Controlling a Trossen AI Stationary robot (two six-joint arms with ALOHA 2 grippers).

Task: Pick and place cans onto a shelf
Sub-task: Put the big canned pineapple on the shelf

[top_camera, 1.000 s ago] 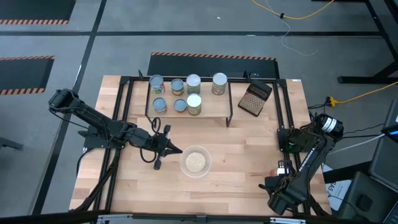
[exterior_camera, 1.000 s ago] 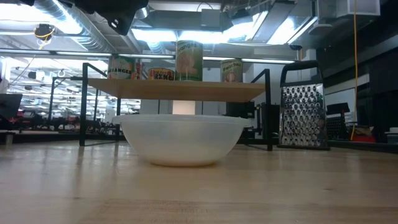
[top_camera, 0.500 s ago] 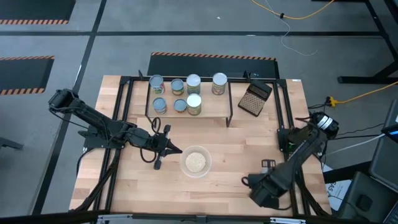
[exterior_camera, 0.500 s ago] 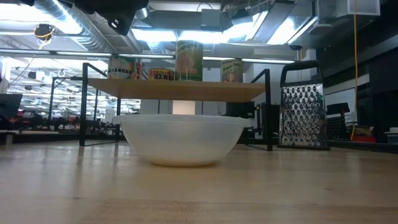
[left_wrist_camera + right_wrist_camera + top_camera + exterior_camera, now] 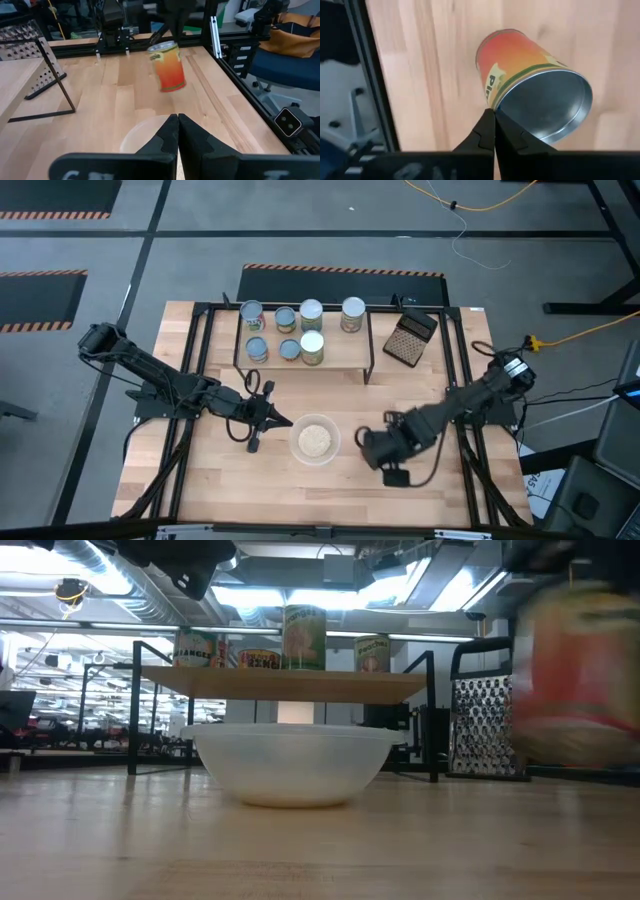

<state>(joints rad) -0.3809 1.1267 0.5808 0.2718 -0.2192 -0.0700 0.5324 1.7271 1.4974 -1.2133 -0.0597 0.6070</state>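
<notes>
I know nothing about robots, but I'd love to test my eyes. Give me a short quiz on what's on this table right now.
1. How many cans stand on the shelf? A five, B seven, C ten.
2. True or false: the left gripper is shut and holds nothing.
3. Fill in: the right gripper holds a tilted can above the table with a ___ label.

Key: 1 B. 2 true. 3 red-orange.
</notes>
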